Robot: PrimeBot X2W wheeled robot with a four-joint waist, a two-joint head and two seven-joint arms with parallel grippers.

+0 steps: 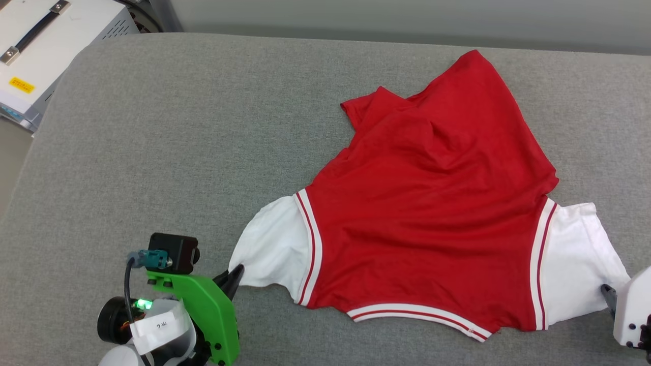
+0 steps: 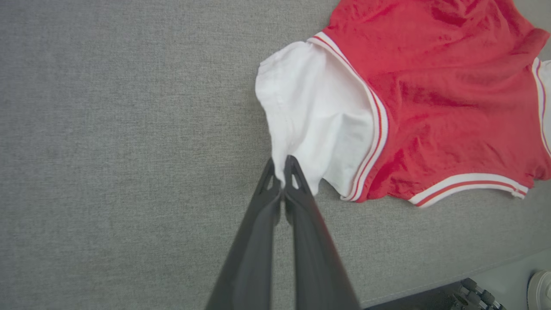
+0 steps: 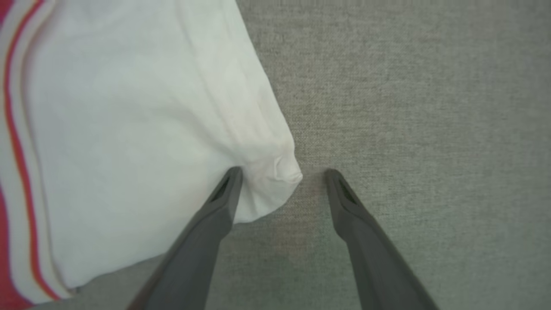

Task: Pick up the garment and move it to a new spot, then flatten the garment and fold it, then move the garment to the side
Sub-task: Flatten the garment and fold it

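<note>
Left gripper (image 2: 282, 174) is pinched shut on the edge of one white sleeve; right gripper (image 3: 284, 172) stands open, the other sleeve's tip between its fingers. Between them the garment (image 1: 432, 213) — plain red, striped red-white trim, rumpled at its far hem — lies spread on the grey surface (image 1: 178, 152).

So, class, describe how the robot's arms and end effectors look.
The left end effector has two long dark grey fingers tapering to slotted tips, on a green bracket carrying a black box, teal plug, black cable and green light. The right end effector has matching dark fingers, white casing, dark screws.
</note>
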